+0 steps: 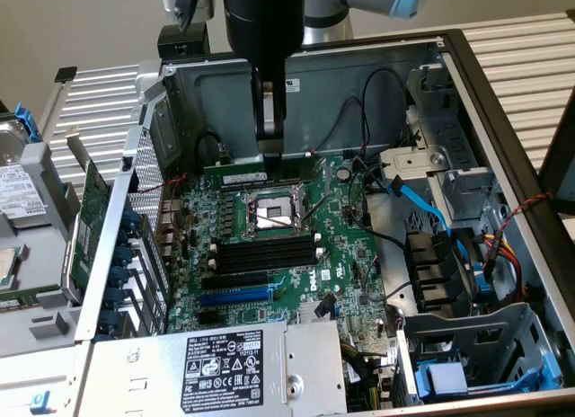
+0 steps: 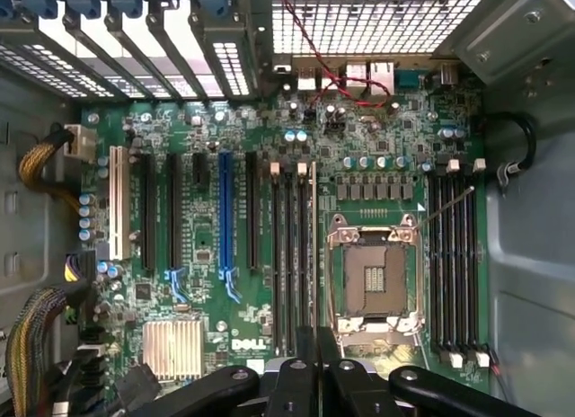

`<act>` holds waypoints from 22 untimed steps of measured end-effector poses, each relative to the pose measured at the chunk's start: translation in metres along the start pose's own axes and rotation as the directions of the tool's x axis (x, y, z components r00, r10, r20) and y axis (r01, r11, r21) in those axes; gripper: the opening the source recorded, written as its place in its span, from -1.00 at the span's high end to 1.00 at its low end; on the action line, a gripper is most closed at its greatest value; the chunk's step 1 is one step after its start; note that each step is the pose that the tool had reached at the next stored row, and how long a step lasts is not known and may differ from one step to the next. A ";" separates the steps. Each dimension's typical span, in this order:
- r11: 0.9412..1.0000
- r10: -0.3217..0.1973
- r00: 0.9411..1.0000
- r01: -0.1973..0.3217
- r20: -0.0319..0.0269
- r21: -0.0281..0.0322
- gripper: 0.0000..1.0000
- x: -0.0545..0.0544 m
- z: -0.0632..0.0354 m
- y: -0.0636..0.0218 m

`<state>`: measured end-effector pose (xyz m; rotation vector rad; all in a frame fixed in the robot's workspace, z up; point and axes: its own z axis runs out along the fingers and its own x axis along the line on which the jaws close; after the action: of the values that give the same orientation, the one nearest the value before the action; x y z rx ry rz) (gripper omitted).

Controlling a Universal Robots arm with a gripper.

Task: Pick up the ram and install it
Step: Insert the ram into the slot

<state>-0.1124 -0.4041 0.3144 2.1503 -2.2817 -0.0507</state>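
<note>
in the exterior view the hand (image 1: 270,150) points straight down into the computer case (image 1: 216,93), pinched narrow on the top edge of the ram (image 1: 241,176), which is held upright in the air above the board. in the wrist view the hand (image 2: 316,374) sits in line with the memory slots (image 2: 292,255); seating it well likely calls for a vertical, even push.

Lettering I am finding inside the case
I am reading white "DELL" lettering (image 2: 247,344) on the motherboard (image 2: 377,138); the power supply's black label (image 1: 222,369), toward seven o'clock in the exterior view, is carrying unreadably small print.
</note>
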 end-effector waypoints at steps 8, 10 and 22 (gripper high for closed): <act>1.000 0.000 1.000 0.000 0.000 0.000 0.76 0.001 0.0144 0.0004; 1.000 0.000 1.000 0.000 0.000 0.000 0.76 0.001 0.0179 0.0007; 1.000 0.000 1.000 0.000 0.000 0.000 0.76 0.009 0.0319 0.0001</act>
<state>-0.1138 -0.4121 0.2824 2.1503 -2.2819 -0.0512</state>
